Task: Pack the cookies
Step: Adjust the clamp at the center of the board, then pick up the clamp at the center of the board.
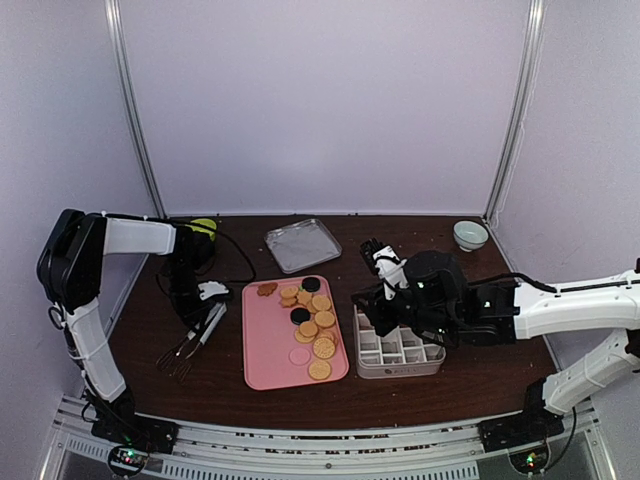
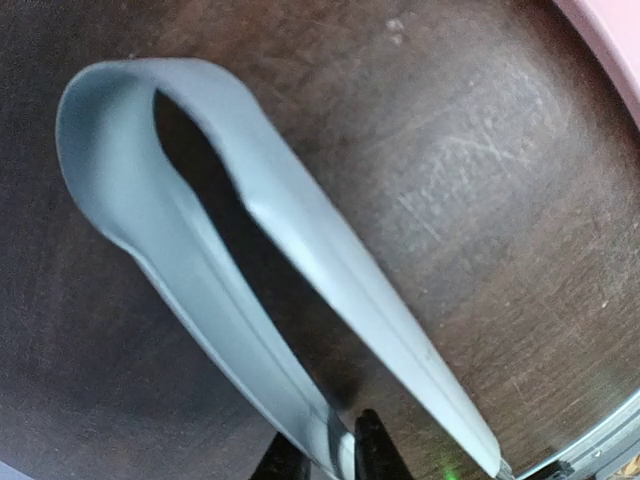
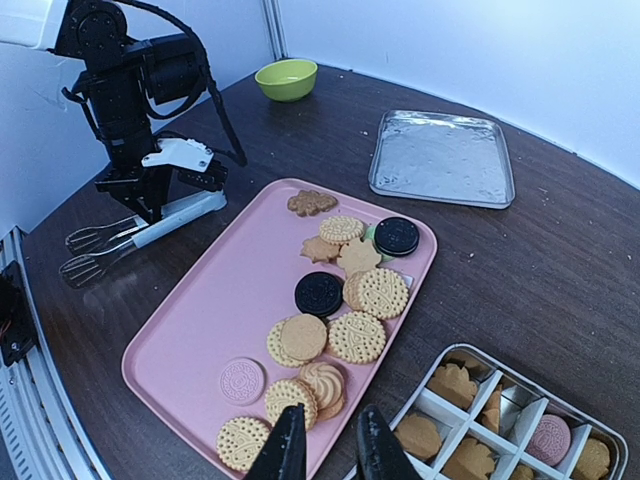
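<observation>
The step in hand looks like picking up the tongs (image 3: 150,228). The left tool (image 3: 160,195) is down over one arm near their wire heads on the counter (image 1: 200,390) at the left of the top view, beside the pink tray (image 3: 200,310), though I cannot tell whether its fingers are pinched on them. The cookies (image 1: 312,322) lie mostly along the tray's right half at centre frame, a few sitting in the divided box (image 1: 400,370) at lower right, and the right tool (image 3: 330,455) hangs over the gap between tray and box, narrowly apart and empty. Next, I judge, comes a firm squeeze and lift of the tongs without letting them slip, then a swing toward the tray.
</observation>
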### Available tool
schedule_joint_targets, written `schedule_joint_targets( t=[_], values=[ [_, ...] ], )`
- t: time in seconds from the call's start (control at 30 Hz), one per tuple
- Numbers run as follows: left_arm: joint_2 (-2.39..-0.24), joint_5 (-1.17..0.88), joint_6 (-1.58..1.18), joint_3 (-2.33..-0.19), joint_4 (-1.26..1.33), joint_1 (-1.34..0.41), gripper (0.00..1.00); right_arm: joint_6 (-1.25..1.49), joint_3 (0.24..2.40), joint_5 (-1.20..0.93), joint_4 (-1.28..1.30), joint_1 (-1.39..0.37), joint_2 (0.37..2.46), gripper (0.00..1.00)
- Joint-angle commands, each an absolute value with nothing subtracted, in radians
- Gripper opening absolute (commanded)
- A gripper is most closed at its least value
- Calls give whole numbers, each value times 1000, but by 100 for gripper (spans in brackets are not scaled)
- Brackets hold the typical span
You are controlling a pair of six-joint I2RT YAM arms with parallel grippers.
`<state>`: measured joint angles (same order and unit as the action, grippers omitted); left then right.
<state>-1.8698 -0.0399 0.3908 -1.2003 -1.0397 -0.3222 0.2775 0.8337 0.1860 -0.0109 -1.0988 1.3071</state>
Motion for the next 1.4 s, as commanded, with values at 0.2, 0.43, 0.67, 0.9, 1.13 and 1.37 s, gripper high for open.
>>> schedule_joint_targets(
  t=[0.2, 0.43, 0.67, 0.9, 1.13, 1.37],
  values=[
    [-1930, -30, 480, -1311, -972, -328, 11, 291, 863, 213, -12, -1092, 1315, 19],
    [-1885, 77, 521, -1306, -975, -329, 41, 298, 840, 222, -19, -1092, 1298, 19],
    [-1756, 16, 609, -1177, -1050, -269, 54, 298, 843, 210, -34, -1092, 1314, 19],
    [-1780, 2, 627, -1137, -1001, -234, 47, 295, 853, 201, -34, -1091, 1318, 19],
    [-1809, 20, 620, -1121, -925, -216, 21, 305, 844, 202, -29, -1089, 1287, 18],
    [-1754, -47, 619, -1189, -1015, -216, 0, 332, 847, 139, -66, -1066, 1270, 19]
  ],
)
